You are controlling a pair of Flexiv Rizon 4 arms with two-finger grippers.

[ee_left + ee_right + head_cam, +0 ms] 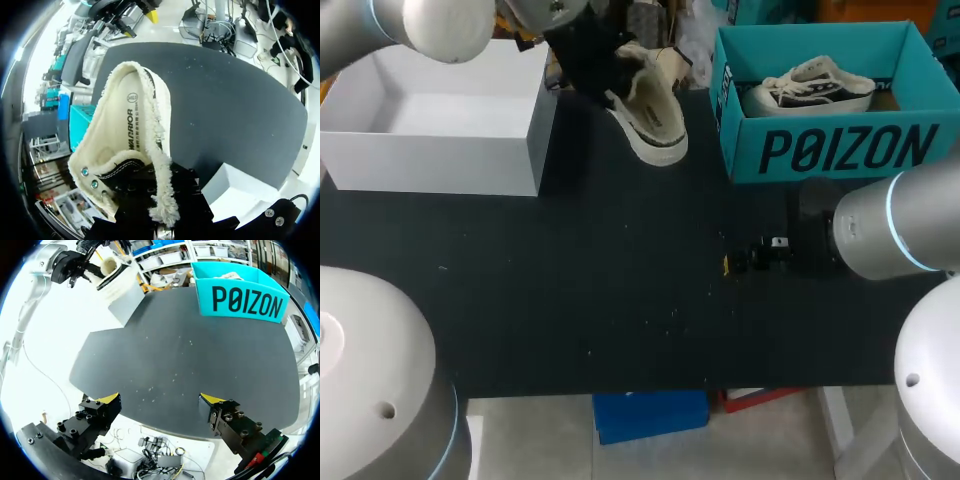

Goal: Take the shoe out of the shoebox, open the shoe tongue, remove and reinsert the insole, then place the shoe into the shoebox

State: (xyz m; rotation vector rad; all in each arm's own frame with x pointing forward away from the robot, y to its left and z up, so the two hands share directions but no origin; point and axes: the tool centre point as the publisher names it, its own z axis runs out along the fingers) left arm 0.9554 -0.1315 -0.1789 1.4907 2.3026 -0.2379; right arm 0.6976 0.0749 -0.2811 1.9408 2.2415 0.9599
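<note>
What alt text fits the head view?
My left arm holds a cream shoe in its jaws above the black table, between an open white box and a teal shoebox with a second shoe inside. My right arm hangs low over the table in front of the teal shoebox.

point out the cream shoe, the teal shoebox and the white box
cream shoe [656, 118], head view, on its middle
teal shoebox [840, 150], head view, on its front wall
white box [430, 160], head view, on its front wall
</note>
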